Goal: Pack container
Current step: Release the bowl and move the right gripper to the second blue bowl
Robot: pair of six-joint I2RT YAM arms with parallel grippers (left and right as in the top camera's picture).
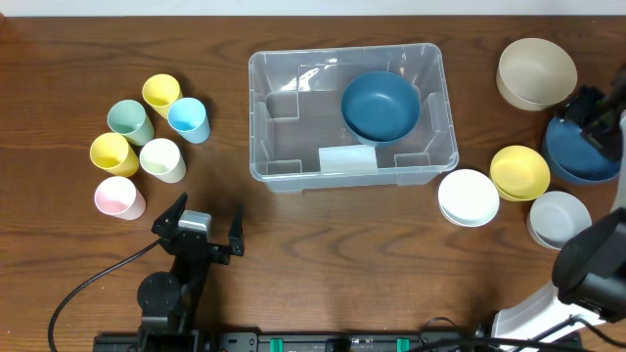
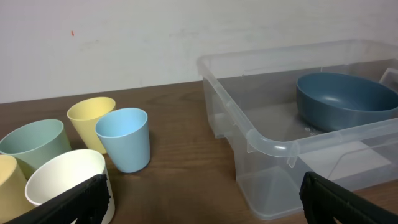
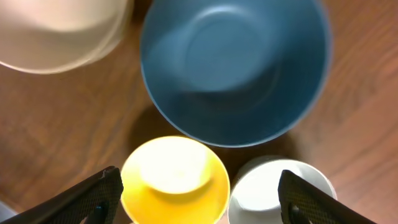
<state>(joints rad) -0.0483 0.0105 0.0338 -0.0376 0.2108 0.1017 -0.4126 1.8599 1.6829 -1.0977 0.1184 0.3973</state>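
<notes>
Clear plastic container [image 1: 284,127] sits around the middle of the bench [image 1: 323,244], a bit toward the far side. Its long side runs left to right, and the white label [image 1: 347,159] is on the near wall. There's one dark blue bowl [image 1: 380,106] in it already, upright, in the right half up against the far wall.

Left of the container is a cluster of six upright cups, all close together: far yellow cup [image 1: 161,94], green cup [image 1: 130,121], light blue cup [image 1: 188,119], near yellow cup [image 1: 114,154], white cup [image 1: 162,159] and pink cup [image 1: 119,197] nearest the robot.

The left fingers [image 1: 236,233] are on the near side of the cups, spread apart with nothing between them. They're well clear of the container. That wrist cam looks out over the cups and the container's left corner.

The bowls are over on the right: beige bowl [image 1: 536,72] farthest back, a second dark blue bowl [image 3: 233,68], then yellow bowl [image 1: 519,172], white bowl [image 1: 469,197] and light grey bowl [image 1: 559,217] bunched near each other.

The right fingers [image 3: 93,196] are above that second dark blue bowl, also spread wide and holding nothing. The wrist cam looks straight down into it, with the yellow and grey bowls just beside its rim.
</notes>
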